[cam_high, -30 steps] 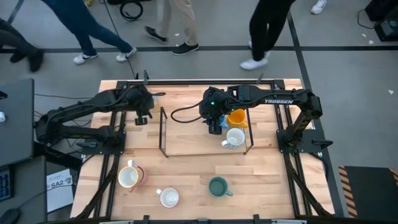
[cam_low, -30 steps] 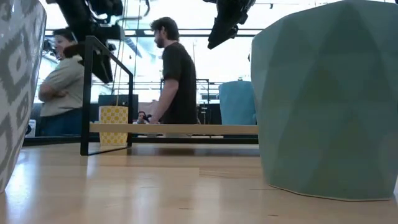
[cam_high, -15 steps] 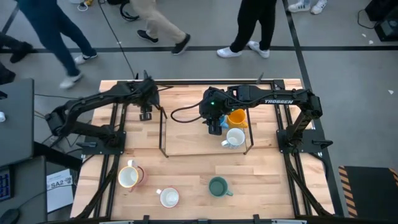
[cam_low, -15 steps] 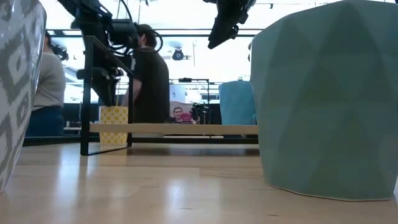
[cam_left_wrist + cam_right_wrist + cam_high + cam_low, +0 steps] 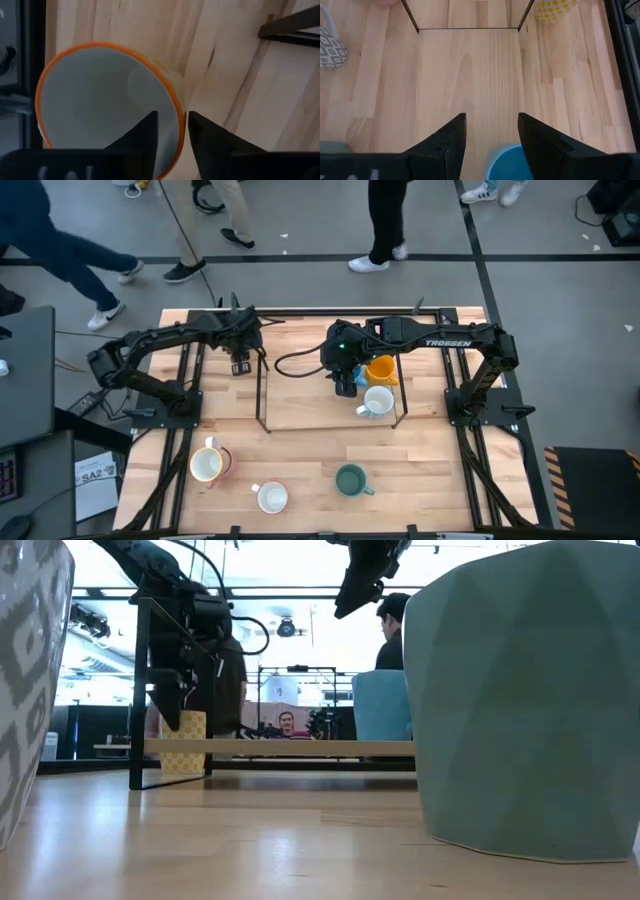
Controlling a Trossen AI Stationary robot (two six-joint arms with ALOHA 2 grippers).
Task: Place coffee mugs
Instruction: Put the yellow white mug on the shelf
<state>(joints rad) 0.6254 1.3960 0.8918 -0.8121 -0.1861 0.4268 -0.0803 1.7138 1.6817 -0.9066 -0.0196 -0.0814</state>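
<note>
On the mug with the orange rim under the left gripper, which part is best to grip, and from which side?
Probably its rim wall, from above: the orange-rimmed mug stands upright, mouth open upward, and the left gripper already straddles that wall, one finger inside, one outside. No handle is visible.

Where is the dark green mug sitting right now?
Seen from above, the dark green mug stands on the table's near edge, right of centre, beside a white mug and in front of the black wire frame.
</note>
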